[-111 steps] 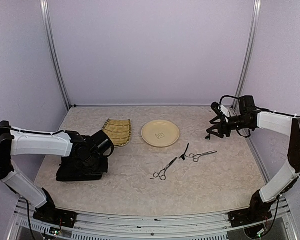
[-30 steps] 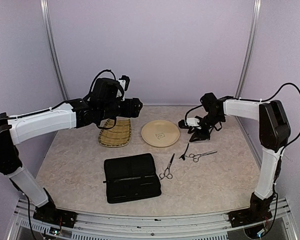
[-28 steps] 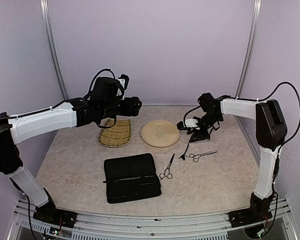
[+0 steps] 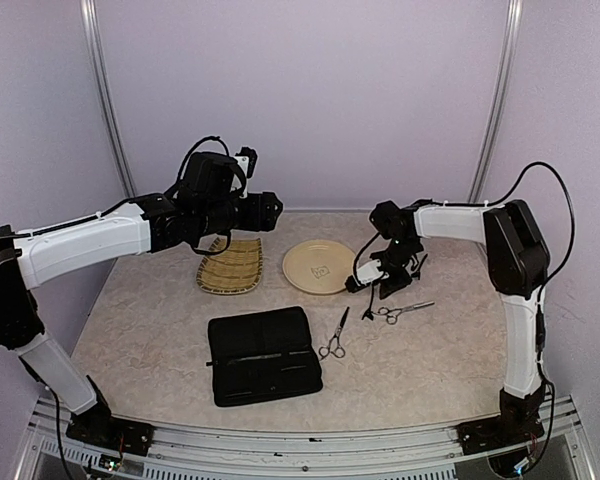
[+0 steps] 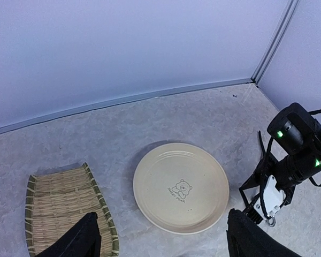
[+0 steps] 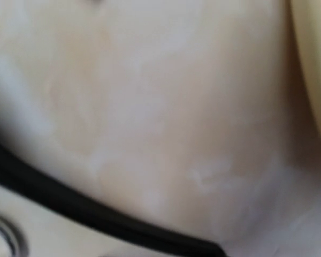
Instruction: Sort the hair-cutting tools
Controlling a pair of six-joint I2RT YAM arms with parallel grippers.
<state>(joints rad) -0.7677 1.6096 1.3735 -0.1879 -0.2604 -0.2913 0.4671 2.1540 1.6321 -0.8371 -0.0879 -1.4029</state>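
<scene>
Two silver scissors lie on the table, one (image 4: 333,336) just right of the black case, the other (image 4: 403,312) further right. A thin black clip (image 4: 368,302) lies between them, near the plate. My right gripper (image 4: 373,287) is low over the table right above that clip; its jaws are part open. The right wrist view is a close blur of table with a dark strip (image 6: 96,217) across the bottom. My left gripper (image 4: 271,212) hangs high at the back, open and empty, its fingers (image 5: 81,239) framing the plate.
A cream plate (image 4: 321,267) with a bear print (image 5: 180,189) sits mid-back. The woven bamboo tray (image 4: 230,266) lies left of it. A black zip case (image 4: 264,354) lies at the front centre. Walls and metal posts close the back and sides.
My right gripper has moved left and down, from beside the plate to just over the black clip. The left arm has risen high and moved to the back.
</scene>
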